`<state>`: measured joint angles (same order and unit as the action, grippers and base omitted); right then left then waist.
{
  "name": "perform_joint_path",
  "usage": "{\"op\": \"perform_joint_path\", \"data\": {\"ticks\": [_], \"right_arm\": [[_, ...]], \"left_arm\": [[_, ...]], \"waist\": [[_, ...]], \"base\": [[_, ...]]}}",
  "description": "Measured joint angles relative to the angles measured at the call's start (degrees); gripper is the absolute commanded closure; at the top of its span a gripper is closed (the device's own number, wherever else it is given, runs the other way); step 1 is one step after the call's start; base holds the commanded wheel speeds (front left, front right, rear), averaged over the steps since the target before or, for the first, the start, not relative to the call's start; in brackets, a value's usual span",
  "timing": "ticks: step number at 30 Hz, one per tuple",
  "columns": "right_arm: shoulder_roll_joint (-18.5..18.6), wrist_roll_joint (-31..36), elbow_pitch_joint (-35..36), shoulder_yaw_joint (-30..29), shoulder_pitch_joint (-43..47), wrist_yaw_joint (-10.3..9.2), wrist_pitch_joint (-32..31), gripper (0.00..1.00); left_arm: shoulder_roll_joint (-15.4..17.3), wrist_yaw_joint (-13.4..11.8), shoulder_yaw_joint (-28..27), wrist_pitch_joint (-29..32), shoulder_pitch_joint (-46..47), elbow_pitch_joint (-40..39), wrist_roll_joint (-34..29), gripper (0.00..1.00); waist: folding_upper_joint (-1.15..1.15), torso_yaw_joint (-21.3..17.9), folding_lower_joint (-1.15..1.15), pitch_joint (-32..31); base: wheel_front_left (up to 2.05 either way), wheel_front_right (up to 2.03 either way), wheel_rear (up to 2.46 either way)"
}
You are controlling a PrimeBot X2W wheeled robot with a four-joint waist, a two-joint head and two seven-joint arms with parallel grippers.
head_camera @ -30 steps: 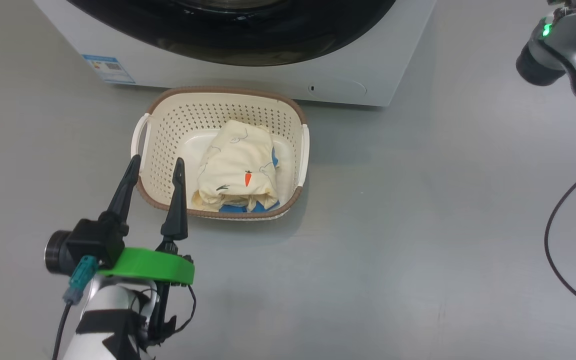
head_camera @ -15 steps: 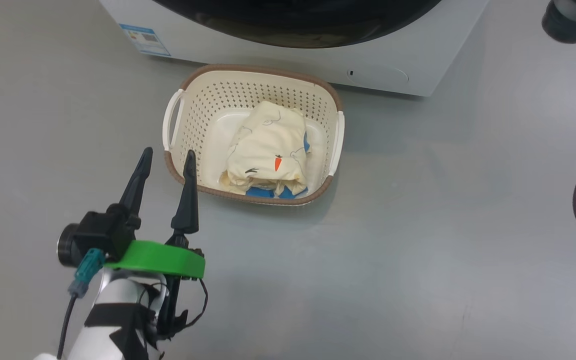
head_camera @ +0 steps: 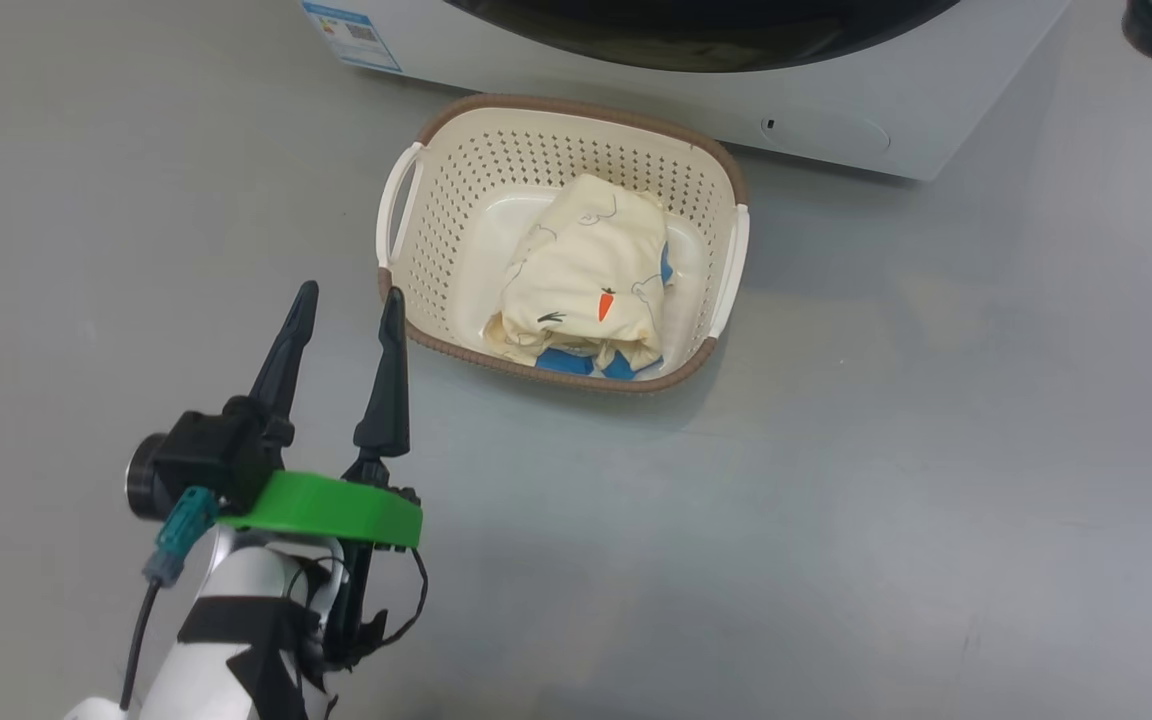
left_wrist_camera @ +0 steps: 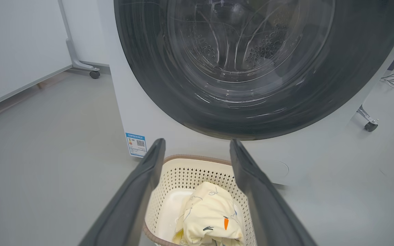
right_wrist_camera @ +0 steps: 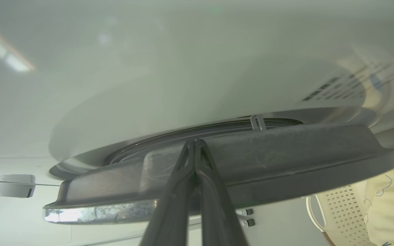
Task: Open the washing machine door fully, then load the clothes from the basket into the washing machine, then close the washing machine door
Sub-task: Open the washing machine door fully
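**Laundry in the basket, right gripper at the door rim**

From my head view, the left gripper (head_camera: 350,293) hangs over the grey floor (head_camera: 886,450) at the lower left. Its two dark fingers are spread wide with nothing between them, and their tips sit just short of the basket's near left corner. The basket (head_camera: 576,104) stands on the floor right in front of the washing machine (head_camera: 636,95), below its black porthole. The clothes (head_camera: 591,265) lie bundled inside the basket. Cream fabric with the carrot print is on top, and blue cloth shows at the near edge. The blue energy sticker (head_camera: 351,22) sits at the machine's lower left corner, and the round hatch (head_camera: 826,132) is to the lower right.

Through the left wrist camera I see the washing machine door (left_wrist_camera: 142,68) face on. Its glass centre shows the perforated steel drum behind it.

On the right wrist camera, the right gripper (right_wrist_camera: 195,140) has its fingers pressed together and is holding nothing. Its tips are up against the door's dark rim, which I see edge on. This view is blurred, so I cannot tell whether the tips touch the rim or whether the door is slightly ajar.
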<state>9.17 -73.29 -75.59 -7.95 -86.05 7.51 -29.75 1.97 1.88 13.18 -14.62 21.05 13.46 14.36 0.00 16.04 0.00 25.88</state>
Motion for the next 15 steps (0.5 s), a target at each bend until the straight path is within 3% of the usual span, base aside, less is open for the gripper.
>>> {"op": "perform_joint_path", "data": {"ticks": [15], "right_arm": [[-0.1,6.5,0.2,0.0,-1.3,0.00,-3.7,1.00]], "left_arm": [[-0.1,-0.8,0.3,0.0,1.2,-0.5,0.0,0.00]], "waist": [[0.00,0.2,0.00,2.0]], "base": [[0.00,0.00,0.00]]}}
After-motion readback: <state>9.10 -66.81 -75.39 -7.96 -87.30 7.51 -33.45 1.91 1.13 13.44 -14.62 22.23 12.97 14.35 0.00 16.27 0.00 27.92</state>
